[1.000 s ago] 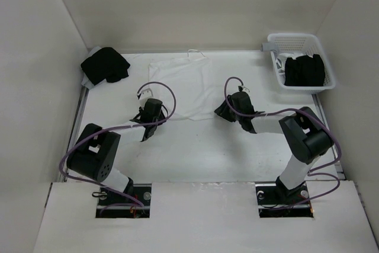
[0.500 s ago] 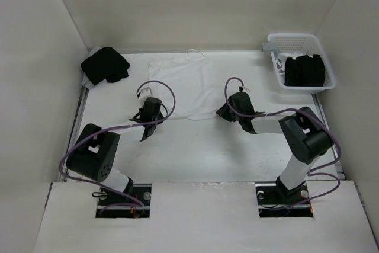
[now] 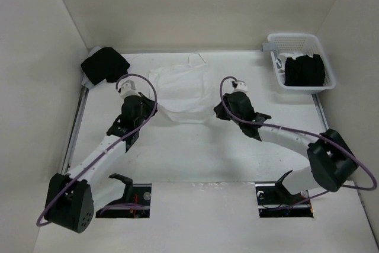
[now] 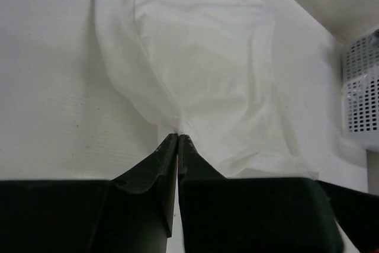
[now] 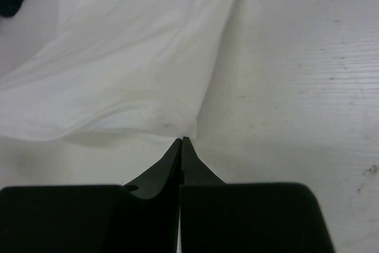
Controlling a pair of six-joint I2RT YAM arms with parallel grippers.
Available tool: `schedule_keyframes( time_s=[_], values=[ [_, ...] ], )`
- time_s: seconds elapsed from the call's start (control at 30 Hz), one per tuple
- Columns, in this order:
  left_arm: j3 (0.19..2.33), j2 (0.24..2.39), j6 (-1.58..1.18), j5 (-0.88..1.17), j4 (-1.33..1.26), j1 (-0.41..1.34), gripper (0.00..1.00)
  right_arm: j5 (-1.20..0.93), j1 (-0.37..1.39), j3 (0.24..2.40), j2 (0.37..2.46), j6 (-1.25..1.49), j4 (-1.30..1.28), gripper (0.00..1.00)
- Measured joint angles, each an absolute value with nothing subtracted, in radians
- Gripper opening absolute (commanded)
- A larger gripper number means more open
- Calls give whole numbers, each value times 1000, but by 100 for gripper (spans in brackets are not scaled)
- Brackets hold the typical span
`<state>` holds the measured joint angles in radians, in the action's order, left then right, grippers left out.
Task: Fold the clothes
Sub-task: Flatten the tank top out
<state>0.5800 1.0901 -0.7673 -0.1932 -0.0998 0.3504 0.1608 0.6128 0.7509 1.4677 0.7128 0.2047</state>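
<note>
Both arms have risen since a second ago | left tool [image 4: 178, 137] clamped tight on one near corner of the white top [image 3: 180, 87], right tool [image 5: 182, 140] on the other | top mid-counter [image 3: 177, 146], near edge bowed | fingertips hidden from overhead.

Camisole [image 5: 118, 45] partly beyond wrist-view edges

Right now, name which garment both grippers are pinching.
The white camisole mid-table, pinched at its near corners; the black pile and the black clothes in the basket lie untouched.
</note>
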Motion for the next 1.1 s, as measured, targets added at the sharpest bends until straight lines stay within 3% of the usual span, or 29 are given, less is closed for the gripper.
schedule_keyframes(
  time_s=[0.07, 0.17, 0.27, 0.4, 0.53, 0.63, 0.73, 0.9, 1.0, 1.1],
  values=[
    [565, 1039, -781, -177, -72, 324, 0, 207, 698, 796, 1416, 653, 104, 8],
    [532, 989, -798, -158, -33, 278, 0, 271, 851, 882, 1438, 581, -23, 36],
    [488, 966, -813, -133, 1, 215, 1, 327, 995, 865, 1469, 533, -95, 47],
    [441, 960, -831, -93, 33, 147, 1, 324, 1045, 696, 1383, 530, -105, 36],
    [434, 960, -841, -67, 42, 136, 2, 226, 845, 587, 1275, 609, -7, 7],
    [434, 960, -842, -55, 41, 141, 2, 158, 727, 588, 1335, 677, 136, 9],
    [433, 960, -842, -51, 39, 152, 2, 95, 686, 618, 1479, 736, 252, 31],
    [429, 955, -842, -45, 33, 160, 2, 17, 673, 670, 1682, 841, 397, 46],
    [425, 954, -842, -44, 32, 163, 2, -10, 667, 673, 1734, 901, 496, 43],
    [425, 957, -842, -44, 24, 174, 2, -33, 653, 694, 1800, 955, 569, 12]
  ],
)
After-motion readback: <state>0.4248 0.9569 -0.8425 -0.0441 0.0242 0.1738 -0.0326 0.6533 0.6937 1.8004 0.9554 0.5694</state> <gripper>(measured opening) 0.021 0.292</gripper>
